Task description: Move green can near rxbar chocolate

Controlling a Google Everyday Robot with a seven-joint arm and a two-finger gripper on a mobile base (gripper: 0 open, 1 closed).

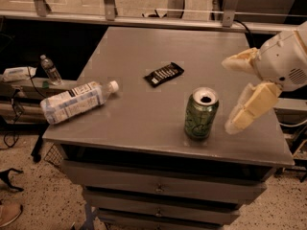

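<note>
A: Two fingers (252, 107) on the gripper (229, 95), spread wide and empty. The can (201, 114) stands upright just beside them on the worktop (144, 123). Tips?

B: I'd straddle it mid-height and squeeze gently. The snack bar (164, 74) lies beyond the can.

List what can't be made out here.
Camera view:
- rxbar chocolate: wrapper lettering too small to read.
- green can: far side hidden by its own body.
- gripper, open, right of the can: its arm is cut off by the right edge.
- lying bottle: label text too small.
</note>
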